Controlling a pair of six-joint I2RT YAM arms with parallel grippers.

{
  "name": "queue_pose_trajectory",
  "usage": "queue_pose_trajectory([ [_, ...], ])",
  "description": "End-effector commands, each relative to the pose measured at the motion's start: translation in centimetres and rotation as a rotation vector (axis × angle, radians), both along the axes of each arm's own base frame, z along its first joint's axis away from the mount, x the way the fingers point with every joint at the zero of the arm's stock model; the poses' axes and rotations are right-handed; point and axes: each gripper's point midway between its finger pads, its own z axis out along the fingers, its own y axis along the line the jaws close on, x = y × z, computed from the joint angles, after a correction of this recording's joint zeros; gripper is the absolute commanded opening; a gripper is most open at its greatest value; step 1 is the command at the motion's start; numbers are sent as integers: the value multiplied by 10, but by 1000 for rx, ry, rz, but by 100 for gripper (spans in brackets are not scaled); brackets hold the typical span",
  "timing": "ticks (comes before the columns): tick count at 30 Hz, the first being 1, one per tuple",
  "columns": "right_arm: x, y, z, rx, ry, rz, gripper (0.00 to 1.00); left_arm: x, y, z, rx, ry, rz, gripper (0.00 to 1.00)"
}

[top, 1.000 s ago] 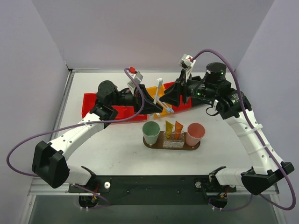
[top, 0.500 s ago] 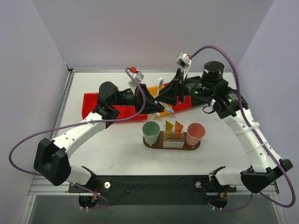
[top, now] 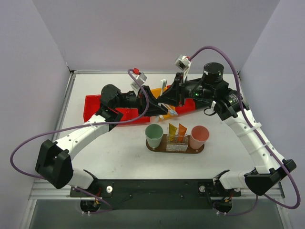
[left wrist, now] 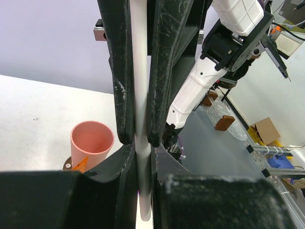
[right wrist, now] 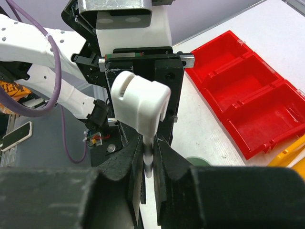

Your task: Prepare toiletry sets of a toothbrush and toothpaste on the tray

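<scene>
Left wrist view shows left gripper point(left wrist: 142, 155) and right gripper point(left wrist: 139, 136) both pinching one toothbrush point(left wrist: 138, 57), apparently a mid-air handover toward the tray point(top: 150, 147).

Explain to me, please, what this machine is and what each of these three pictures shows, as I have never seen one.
It is two robot arms bolted to a table, each ending in a two-finger gripper. The wide picture looks down from above and behind them. The other two come from cameras on the left and right wrists. On the table are a red bin, an orange bin and a dark tray. The tray carries a green cup, a pink cup and a clear holder with orange and yellow tubes. The left gripper and right gripper both pinch one white toothbrush, perhaps a handover.
</scene>
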Motion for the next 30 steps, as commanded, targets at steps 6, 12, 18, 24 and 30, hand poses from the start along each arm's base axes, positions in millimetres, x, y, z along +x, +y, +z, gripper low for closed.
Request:
queue_pose_trajectory([
  [6, 1, 4, 9, 0, -77, 3, 0, -4, 0, 9, -14, -84, -8, 0],
  [12, 11, -10, 8, -63, -143, -92, 0, 0, 4, 3, 19, -117, 25, 35],
  [18, 16, -29, -10, -153, -207, -168, 0, 16, 24, 1, 55, -146, 129, 66],
  [24, 11, -48, -45, -238, -233, -212, 0, 35, 71, 7, 75, -155, 254, 71],
  [30, 1, -56, -82, -267, -268, -202, 0, 66, 116, 16, 84, -146, 423, 71],
])
